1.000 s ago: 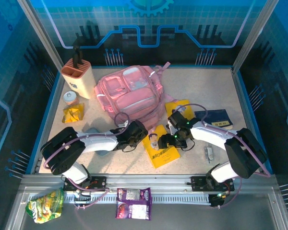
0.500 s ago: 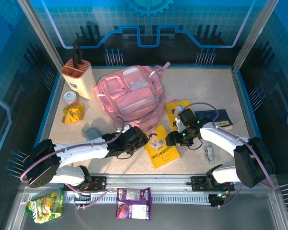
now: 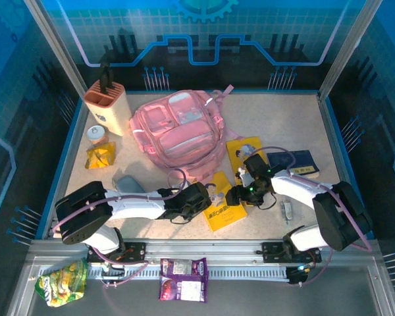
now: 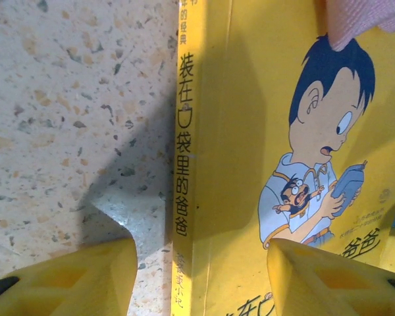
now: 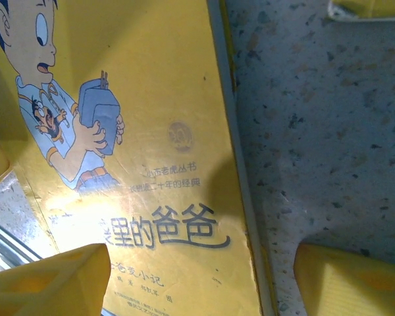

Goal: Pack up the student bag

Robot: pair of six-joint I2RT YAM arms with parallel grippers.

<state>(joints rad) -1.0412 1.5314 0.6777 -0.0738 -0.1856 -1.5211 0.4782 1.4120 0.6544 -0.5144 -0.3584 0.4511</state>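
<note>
1. The student bag (image 3: pixel 178 128): soft pink cloth, matt, with a pale translucent plastic panel on its front.
2. The book (image 4: pixel 263 99) on the bag's near side: yellow paper cover, smooth, with a slight sheen where light strikes it.
3. The table (image 3: pixel 296 112) under the bag: speckled, stone-look top, matt and finely grained.
4. The left gripper (image 4: pixel 197 263), near the bag's front edge: fingers (image 4: pixel 59 283) of matt yellow plastic.
5. The holder (image 3: pixel 105 105) left of the bag: smooth peach plastic.

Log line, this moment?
yellow book: flat on table | left end effector: open, astride spine | right end effector: open, astride opposite edge
</note>
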